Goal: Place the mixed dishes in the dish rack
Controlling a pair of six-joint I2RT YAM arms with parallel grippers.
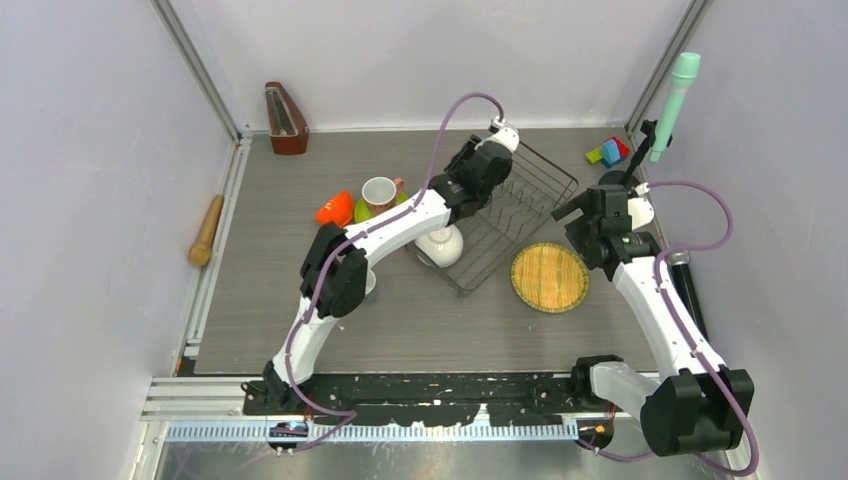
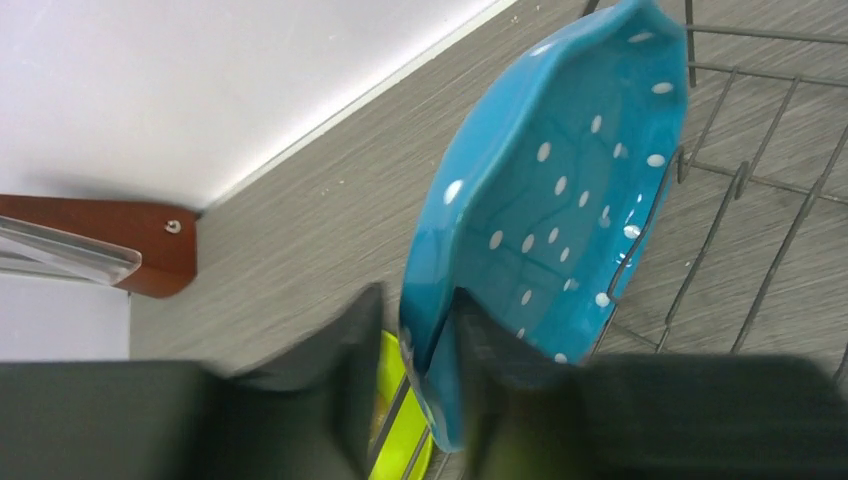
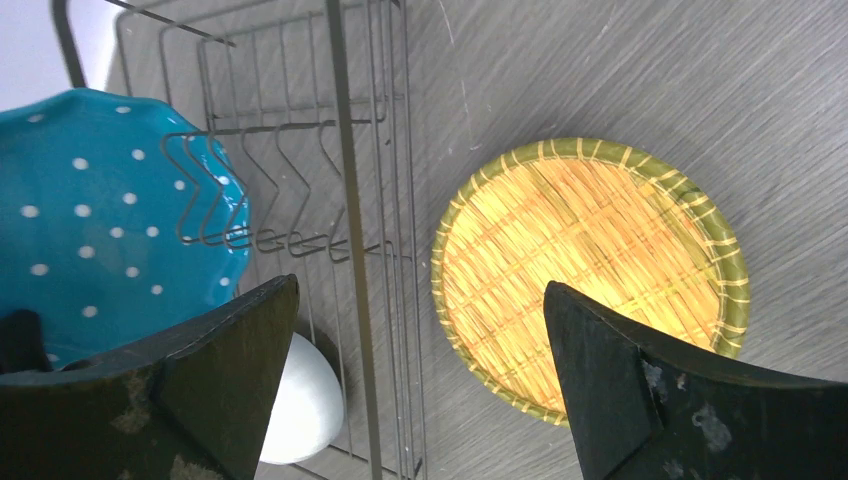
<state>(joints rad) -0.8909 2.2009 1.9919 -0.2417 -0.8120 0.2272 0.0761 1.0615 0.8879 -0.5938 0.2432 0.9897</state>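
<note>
The blue white-dotted plate stands on edge among the upright wires of the black dish rack; it also shows in the right wrist view. My left gripper straddles its rim: one finger lies on the inner face, and a thin gap shows between the other finger and the back. My right gripper hangs open and empty over the rack's right edge. The white bowl lies upside down by the rack's left side. The pink-handled white mug sits on the lime-green plate, beside the orange bowl.
A round woven bamboo tray lies right of the rack. A brown wooden metronome stands at the back wall. A wooden rolling pin lies along the left rail. Coloured blocks sit at the back right.
</note>
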